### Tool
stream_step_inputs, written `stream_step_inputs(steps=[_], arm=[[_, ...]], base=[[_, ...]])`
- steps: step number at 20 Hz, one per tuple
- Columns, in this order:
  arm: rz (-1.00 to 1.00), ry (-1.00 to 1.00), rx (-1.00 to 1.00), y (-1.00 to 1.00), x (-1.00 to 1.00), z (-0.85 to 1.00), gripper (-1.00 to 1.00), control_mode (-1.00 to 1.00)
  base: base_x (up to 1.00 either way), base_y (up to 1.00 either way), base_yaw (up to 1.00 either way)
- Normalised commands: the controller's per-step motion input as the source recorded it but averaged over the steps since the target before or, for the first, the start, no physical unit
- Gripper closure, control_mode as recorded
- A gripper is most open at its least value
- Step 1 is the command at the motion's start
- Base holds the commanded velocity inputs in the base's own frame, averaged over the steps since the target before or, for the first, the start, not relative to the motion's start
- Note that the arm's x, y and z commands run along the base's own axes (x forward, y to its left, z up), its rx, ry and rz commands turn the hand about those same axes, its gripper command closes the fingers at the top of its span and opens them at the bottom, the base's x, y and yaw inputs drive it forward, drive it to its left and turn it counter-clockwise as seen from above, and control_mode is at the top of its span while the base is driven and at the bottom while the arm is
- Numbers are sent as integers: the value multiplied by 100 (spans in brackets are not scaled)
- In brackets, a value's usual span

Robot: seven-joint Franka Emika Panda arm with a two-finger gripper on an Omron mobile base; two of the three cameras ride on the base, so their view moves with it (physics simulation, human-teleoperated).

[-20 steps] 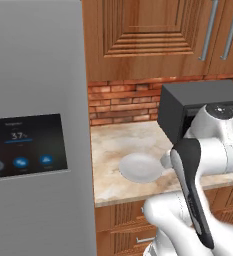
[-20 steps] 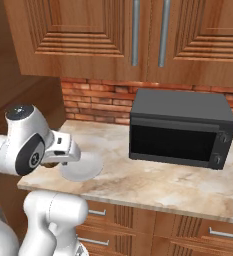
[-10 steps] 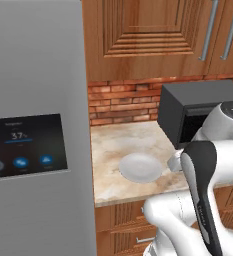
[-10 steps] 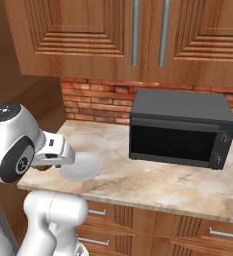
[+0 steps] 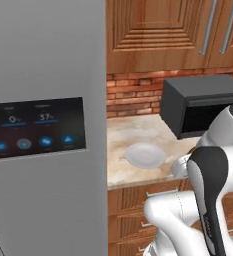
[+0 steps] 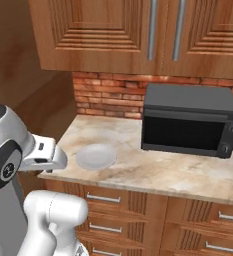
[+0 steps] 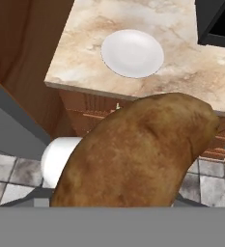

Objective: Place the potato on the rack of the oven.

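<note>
So the potato [image 7: 143, 154] sits right up against the hand camera, big and brown, apparently gripped by the claw, though the fingertips are hidden behind it. Past it there's a bare white plate [image 7: 132, 53] on the marble counter [image 7: 181, 62], black microwave [image 6: 190, 120] to its right, fridge [image 5: 43, 130] on the left. The potato's lower end is cut off.

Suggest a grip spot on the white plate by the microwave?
Take the plate by its rim, from above. It lies flat and empty on the counter, so its shallow round shape leaves only the thin edge. The side facing the counter's front edge looks easiest, away from the microwave. The end effector first has to release the potato.
</note>
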Motion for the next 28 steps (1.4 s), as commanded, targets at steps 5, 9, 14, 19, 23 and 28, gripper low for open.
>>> stream_step_inputs(steps=[5, 9, 14, 19, 23, 28], arm=[[0, 0, 0, 0, 0, 0, 100, 100], [0, 0, 0, 0, 0, 0, 100, 100], [0, 0, 0, 0, 0, 0, 100, 100], [0, 0, 0, 0, 0, 0, 100, 100], [0, 0, 0, 0, 0, 0, 100, 100], [0, 0, 0, 0, 0, 0, 100, 100]], base=[[-28, 100, 12], [-71, 73, 7], [-78, -8, 7], [-32, 50, 16], [-10, 100, 21], [-21, 100, 19]])
